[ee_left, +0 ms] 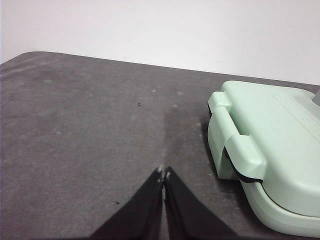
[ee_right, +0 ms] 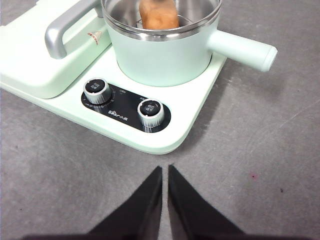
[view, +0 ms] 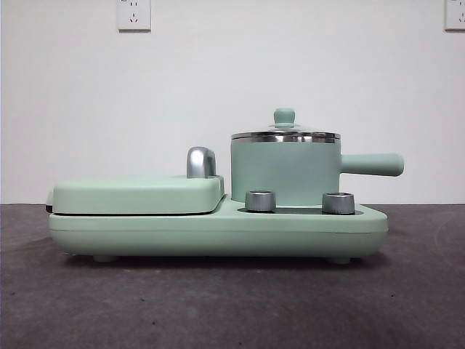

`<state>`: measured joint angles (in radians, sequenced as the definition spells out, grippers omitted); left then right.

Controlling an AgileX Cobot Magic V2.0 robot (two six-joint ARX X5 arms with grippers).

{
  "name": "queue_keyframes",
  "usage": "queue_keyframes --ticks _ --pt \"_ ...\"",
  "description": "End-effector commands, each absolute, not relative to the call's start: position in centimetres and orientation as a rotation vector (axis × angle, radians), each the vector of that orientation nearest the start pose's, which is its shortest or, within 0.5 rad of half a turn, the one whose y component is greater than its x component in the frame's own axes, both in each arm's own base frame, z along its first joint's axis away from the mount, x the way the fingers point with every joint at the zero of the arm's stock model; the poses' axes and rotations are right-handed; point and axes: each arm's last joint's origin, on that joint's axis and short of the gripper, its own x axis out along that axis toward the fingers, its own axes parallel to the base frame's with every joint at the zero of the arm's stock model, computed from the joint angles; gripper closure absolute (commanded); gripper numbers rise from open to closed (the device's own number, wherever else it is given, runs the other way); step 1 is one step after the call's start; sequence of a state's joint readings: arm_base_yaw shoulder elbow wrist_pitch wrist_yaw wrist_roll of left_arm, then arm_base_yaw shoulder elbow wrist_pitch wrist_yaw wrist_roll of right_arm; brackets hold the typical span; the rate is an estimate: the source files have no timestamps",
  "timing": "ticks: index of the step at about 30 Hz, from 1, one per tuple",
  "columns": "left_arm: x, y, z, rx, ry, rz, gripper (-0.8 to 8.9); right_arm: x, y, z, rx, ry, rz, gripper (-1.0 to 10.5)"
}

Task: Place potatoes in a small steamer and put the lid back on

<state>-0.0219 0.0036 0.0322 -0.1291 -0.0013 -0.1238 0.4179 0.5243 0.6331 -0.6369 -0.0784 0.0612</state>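
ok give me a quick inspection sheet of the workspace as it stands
Surface: dark grey table, a few small specks.
Steamer: small mint-green pot on the cooker base, handle pointing away from the griddle cover.
Potato: orange-brown lump inside the pot.
Lid: on the pot in the front view, chrome rim level, green knob up.
Clutter: nothing seen.
Left gripper: shut, empty, over bare table beside the griddle cover.
Right gripper: shut, empty, over the table in front of the two dials.
Cables: nothing seen.
Surroundings: white wall with two sockets.
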Motion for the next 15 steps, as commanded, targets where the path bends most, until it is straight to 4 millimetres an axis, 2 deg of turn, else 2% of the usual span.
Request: queue_keyframes --ticks 1,15 --pt "9.66 -0.20 15.66 -0.131 0.104 -0.014 8.07 10.19 4.84 27.50 -0.021 0.529 0.471 9.3" --pt "9.66 -0.20 15.67 -0.130 0.104 -0.014 8.07 10.22 4.83 27.53 -0.053 0.517 0.477 9.3"
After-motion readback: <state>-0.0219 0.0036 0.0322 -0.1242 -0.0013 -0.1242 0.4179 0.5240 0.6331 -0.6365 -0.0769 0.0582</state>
